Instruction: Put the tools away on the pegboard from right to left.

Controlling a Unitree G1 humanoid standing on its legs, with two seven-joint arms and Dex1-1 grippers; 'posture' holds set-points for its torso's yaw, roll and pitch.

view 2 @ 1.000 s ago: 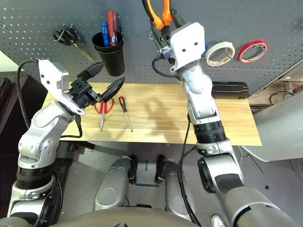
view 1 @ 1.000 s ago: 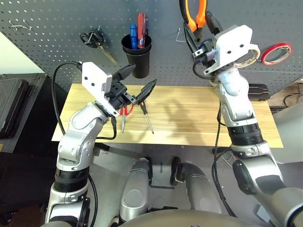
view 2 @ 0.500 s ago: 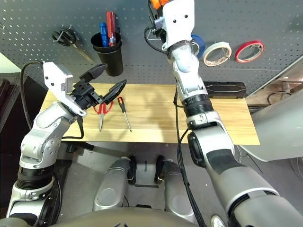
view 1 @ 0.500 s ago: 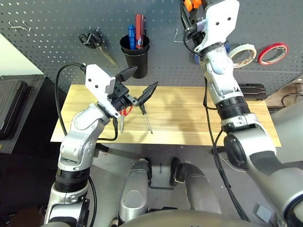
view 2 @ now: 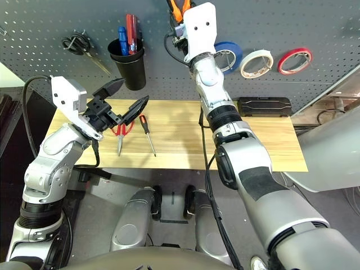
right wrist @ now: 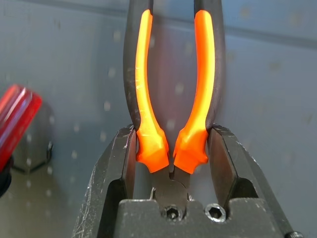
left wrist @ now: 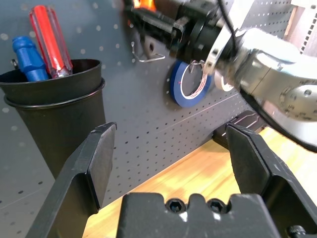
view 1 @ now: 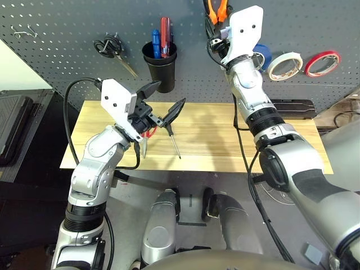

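Clamping the pliers (right wrist: 171,99) near the pivot, the right gripper (right wrist: 171,163) has a stiff, heavyish, rubber-handled tool, probably non-slip. Left gripper (left wrist: 171,163) hangs spread wide, empty.

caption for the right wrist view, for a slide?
Right gripper clamps the orange-and-black-handled pliers near their pivot, handles pointing away toward the dark grey pegboard.

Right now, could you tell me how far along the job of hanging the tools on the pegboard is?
Done: the white tape roll hangs on the pegboard. In hand: the right gripper is shut on the orange-and-black pliers, raised against the board. Left: the screwdriver and the red-handled scissors lie on the table by the open left gripper.
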